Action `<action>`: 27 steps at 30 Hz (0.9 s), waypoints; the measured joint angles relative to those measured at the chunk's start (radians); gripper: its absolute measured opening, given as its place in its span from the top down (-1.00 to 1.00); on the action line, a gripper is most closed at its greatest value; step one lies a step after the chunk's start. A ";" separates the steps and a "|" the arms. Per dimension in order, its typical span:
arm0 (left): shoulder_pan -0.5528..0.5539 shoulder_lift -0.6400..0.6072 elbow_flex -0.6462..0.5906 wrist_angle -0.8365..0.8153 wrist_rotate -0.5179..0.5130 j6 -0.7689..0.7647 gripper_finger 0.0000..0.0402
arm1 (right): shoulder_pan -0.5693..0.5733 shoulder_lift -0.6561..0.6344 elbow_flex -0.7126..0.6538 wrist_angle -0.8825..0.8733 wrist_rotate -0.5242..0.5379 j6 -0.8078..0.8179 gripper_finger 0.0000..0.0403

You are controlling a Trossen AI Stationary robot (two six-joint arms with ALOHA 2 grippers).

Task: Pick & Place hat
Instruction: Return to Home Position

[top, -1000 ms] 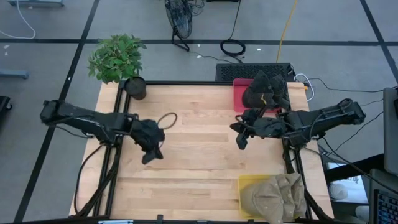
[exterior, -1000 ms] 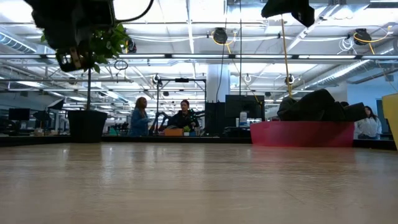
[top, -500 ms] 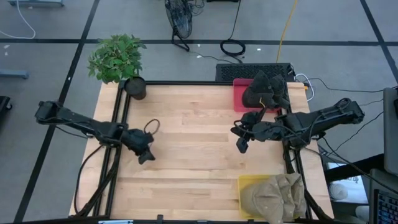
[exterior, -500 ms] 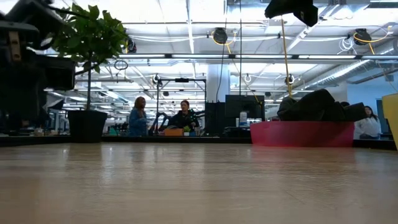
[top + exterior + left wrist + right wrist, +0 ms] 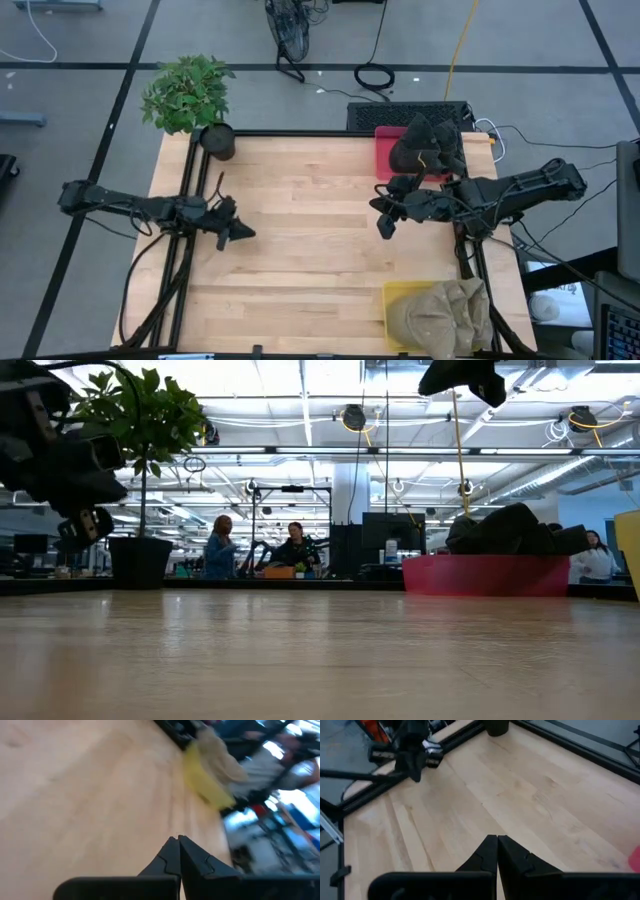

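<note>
Dark hats [image 5: 428, 143] are piled in a red bin [image 5: 384, 150] at the table's far right; in the low view the dark hats [image 5: 510, 528] rise above the red bin's wall [image 5: 485, 576]. Tan hats [image 5: 445, 315] fill a yellow bin [image 5: 392, 300] at the near right corner, which shows blurred as the yellow bin [image 5: 205, 782] in the left wrist view. My left gripper [image 5: 241, 232] hangs shut and empty over the table's left part. My right gripper [image 5: 384, 226] is shut and empty above the table, just on the near side of the red bin.
A potted plant [image 5: 188, 95] in a black pot [image 5: 217, 140] stands at the far left corner. Bare wood [image 5: 310, 240] lies between the two grippers. People [image 5: 225, 547] are in the room beyond the far edge. Black frame rails [image 5: 195, 190] run along the left side.
My left arm has drawn back toward the table's left edge, its gripper swinging left and slightly toward the far edge, and it now shows lower in the low view. My right gripper has stayed nearly in place.
</note>
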 joint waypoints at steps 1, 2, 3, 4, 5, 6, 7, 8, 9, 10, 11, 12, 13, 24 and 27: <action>0.021 -0.009 0.000 0.004 0.061 0.010 1.00 | -0.005 0.000 0.000 0.009 -0.001 0.000 1.00; 0.041 -0.013 0.000 0.013 0.122 0.011 1.00 | -0.007 0.000 0.000 0.020 -0.001 0.000 1.00; 0.061 -0.017 0.000 0.029 0.180 0.005 1.00 | -0.011 0.000 0.000 0.026 -0.002 0.000 1.00; 0.079 -0.023 0.000 0.059 0.235 -0.005 1.00 | -0.014 0.000 0.000 0.027 -0.003 0.000 1.00; 0.099 -0.025 0.000 0.111 0.284 -0.024 1.00 | -0.018 0.000 0.000 0.029 -0.006 0.002 1.00; 0.120 -0.026 0.000 0.170 0.319 -0.046 1.00 | -0.020 0.000 0.000 0.031 -0.008 0.007 1.00; 0.146 -0.026 0.000 0.239 0.349 -0.068 1.00 | -0.024 0.000 0.000 0.034 -0.012 0.011 1.00; 0.172 -0.026 0.000 0.312 0.373 -0.089 1.00 | -0.027 0.000 0.000 0.038 -0.016 0.011 1.00; 0.199 -0.026 0.000 0.381 0.387 -0.105 1.00 | -0.030 0.000 0.000 0.041 -0.022 0.010 1.00; 0.228 -0.027 0.000 0.440 0.391 -0.118 1.00 | -0.033 0.001 0.000 0.041 -0.024 0.010 1.00; 0.252 -0.027 0.001 0.487 0.391 -0.115 1.00 | -0.037 0.006 0.000 0.042 -0.026 0.010 1.00; 0.274 -0.027 0.007 0.506 0.391 -0.094 1.00 | -0.041 0.009 0.000 0.043 -0.026 0.009 1.00; 0.290 -0.027 0.014 0.502 0.391 -0.051 1.00 | -0.043 0.010 0.000 0.041 -0.028 0.009 1.00; 0.343 0.014 0.268 -0.379 0.167 0.664 1.00 | -0.045 0.025 -0.002 0.041 -0.030 -0.004 1.00; 0.338 0.033 0.269 -0.365 0.114 0.654 1.00 | -0.045 0.024 -0.002 0.041 -0.029 -0.012 1.00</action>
